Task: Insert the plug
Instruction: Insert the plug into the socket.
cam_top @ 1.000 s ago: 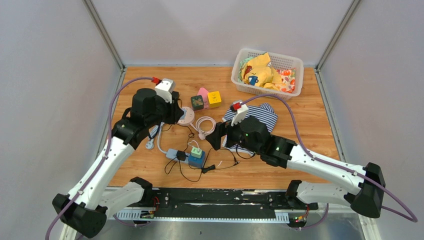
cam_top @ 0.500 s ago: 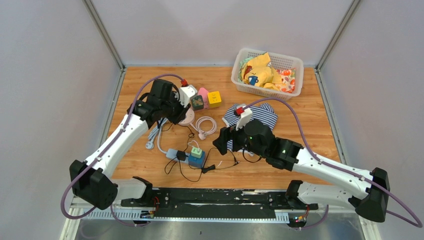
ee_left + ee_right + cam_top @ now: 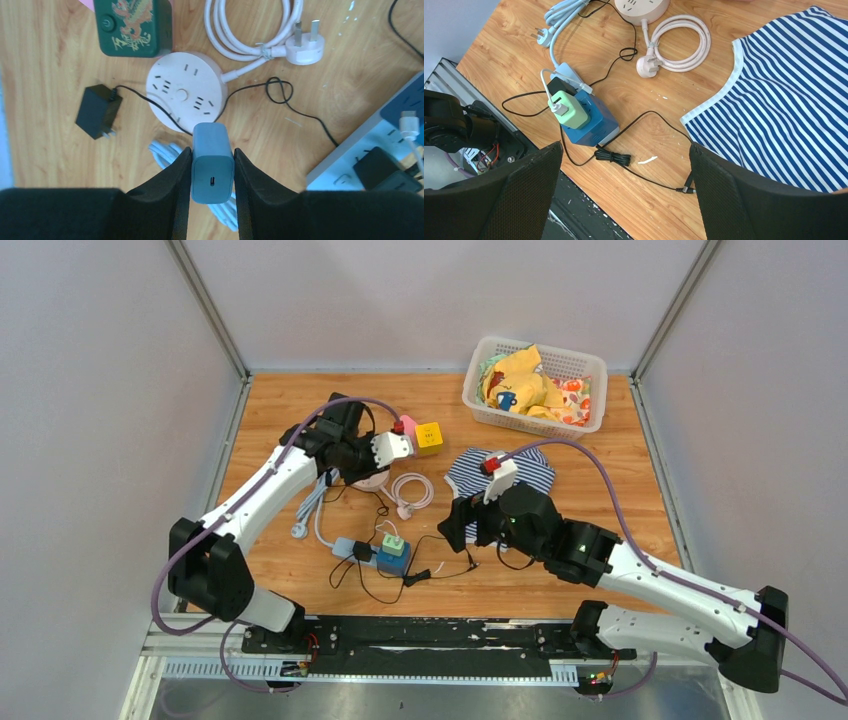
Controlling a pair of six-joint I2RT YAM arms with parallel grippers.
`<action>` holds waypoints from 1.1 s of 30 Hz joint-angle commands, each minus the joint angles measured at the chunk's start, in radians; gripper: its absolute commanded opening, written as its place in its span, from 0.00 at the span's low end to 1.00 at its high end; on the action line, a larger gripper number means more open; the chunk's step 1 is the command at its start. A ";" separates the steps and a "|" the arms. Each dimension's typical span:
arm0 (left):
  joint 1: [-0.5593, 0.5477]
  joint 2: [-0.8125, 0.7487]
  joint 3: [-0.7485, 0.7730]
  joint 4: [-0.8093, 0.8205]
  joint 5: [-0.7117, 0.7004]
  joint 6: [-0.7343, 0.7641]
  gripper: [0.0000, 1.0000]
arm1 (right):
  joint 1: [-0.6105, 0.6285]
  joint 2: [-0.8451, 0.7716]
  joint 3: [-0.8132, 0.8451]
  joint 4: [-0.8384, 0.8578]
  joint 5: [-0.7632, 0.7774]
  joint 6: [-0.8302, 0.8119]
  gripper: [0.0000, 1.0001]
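Note:
My left gripper (image 3: 212,150) is shut on a grey-blue charger plug (image 3: 212,160), its USB port facing the camera. The plug hangs just above the near rim of the round pale socket hub (image 3: 182,92), whose outlets face up. From above, the left gripper (image 3: 355,465) hovers over that hub (image 3: 375,480), which is mostly hidden under it. My right gripper (image 3: 625,147) stands wide open with nothing between its fingers, above bare wood and a thin black cable (image 3: 614,156). In the top view it (image 3: 458,523) sits mid-table.
A black adapter (image 3: 95,117) and a green box (image 3: 132,27) lie beside the hub, with a coiled white cable (image 3: 260,30) to its right. A blue power strip (image 3: 589,120) carries a green charger (image 3: 569,110). A striped cloth (image 3: 784,100) and a basket (image 3: 588,360) lie right.
The left gripper turned and came down, lowering the held plug toward the round hub. The right arm drifted slightly right, jaws still wide.

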 commanded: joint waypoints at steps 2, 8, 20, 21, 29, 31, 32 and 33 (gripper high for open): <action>0.004 0.064 0.086 -0.046 -0.016 0.156 0.00 | 0.012 -0.031 -0.002 -0.042 0.042 -0.013 0.95; 0.023 0.174 0.171 -0.160 0.026 0.229 0.00 | 0.012 -0.062 -0.004 -0.064 0.069 -0.025 0.95; 0.040 0.353 0.287 -0.244 0.071 0.268 0.00 | 0.012 -0.075 -0.003 -0.075 0.100 -0.043 0.95; 0.043 0.363 0.295 -0.246 0.079 0.274 0.00 | 0.012 -0.074 -0.001 -0.075 0.102 -0.045 0.95; 0.057 0.449 0.389 -0.294 0.084 0.307 0.00 | 0.012 -0.050 0.011 -0.074 0.113 -0.058 0.95; 0.060 0.464 0.406 -0.303 0.096 0.310 0.00 | 0.012 -0.044 0.015 -0.074 0.117 -0.062 0.95; 0.061 0.472 0.414 -0.311 0.104 0.310 0.00 | 0.012 -0.042 0.017 -0.074 0.118 -0.063 0.95; 0.061 0.480 0.422 -0.320 0.108 0.309 0.00 | 0.012 -0.040 0.018 -0.074 0.121 -0.067 0.95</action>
